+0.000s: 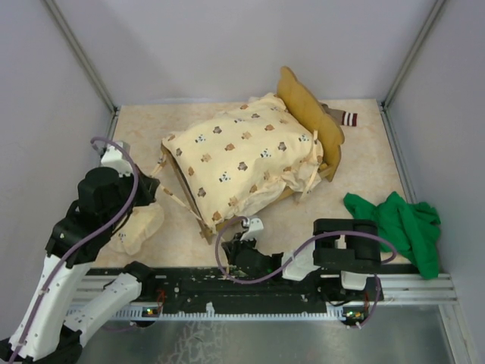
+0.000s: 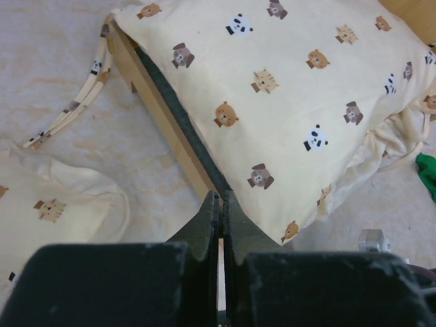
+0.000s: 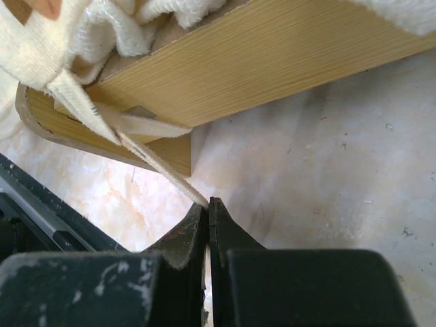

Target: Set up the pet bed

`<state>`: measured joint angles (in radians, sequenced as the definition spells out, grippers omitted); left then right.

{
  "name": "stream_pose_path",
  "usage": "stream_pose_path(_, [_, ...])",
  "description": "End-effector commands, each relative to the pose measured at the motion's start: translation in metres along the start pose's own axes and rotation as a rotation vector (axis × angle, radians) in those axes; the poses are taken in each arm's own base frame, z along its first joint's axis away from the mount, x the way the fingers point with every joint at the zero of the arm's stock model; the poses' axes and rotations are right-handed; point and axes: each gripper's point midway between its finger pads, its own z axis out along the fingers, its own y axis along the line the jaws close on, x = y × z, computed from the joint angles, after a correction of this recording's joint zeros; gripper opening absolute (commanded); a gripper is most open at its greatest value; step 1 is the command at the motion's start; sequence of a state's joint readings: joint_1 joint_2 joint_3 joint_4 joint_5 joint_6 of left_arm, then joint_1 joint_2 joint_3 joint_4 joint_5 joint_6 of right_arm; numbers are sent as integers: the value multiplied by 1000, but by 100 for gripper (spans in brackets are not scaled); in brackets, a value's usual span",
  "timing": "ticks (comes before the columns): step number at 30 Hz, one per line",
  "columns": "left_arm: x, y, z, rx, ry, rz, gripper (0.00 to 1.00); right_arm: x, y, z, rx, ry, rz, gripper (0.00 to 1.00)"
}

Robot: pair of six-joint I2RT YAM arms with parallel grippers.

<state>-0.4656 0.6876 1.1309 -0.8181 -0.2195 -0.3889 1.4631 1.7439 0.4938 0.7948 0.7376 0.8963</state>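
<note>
The pet bed (image 1: 309, 106) stands in the middle of the table, its wavy headboard at the far right. A cream animal-print quilt (image 1: 242, 155) covers its top. My left gripper (image 1: 150, 186) is raised high to the left of the bed, shut on a cream tie strap that runs to the bed's near corner, with the quilt (image 2: 286, 88) beyond it. My right gripper (image 1: 247, 227) sits low at the bed's front corner. It is shut on the end of a cream tie strap (image 3: 160, 167) that hangs from the quilt past the bed's wooden side (image 3: 272, 61) and leg (image 3: 174, 153).
A cream animal-print pillow (image 1: 140, 227) lies on the table by the left arm and shows in the left wrist view (image 2: 48, 204). A green cloth (image 1: 402, 220) lies at the right. A striped item (image 1: 346, 117) sits behind the headboard. Loose tie straps (image 2: 75, 109) trail off the bed's left corner.
</note>
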Motion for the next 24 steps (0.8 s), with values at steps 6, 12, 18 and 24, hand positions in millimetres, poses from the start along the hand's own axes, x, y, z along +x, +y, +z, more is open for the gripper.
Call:
stream_pose_path(6, [27,23,-5,-54,-70,-172,0,-14,0,-15,-27,54,-264,20])
stream_pose_path(12, [85,33,1,-66,36,-289,39,-74,20,-47,-84,26,-479,44])
stream_pose_path(18, [110,-2,25,66,187,-347,54,-111,14,-59,-140,26,-717,49])
stream_pose_path(24, [146,-23,50,155,320,-380,54,-139,10,-49,-152,6,-892,49])
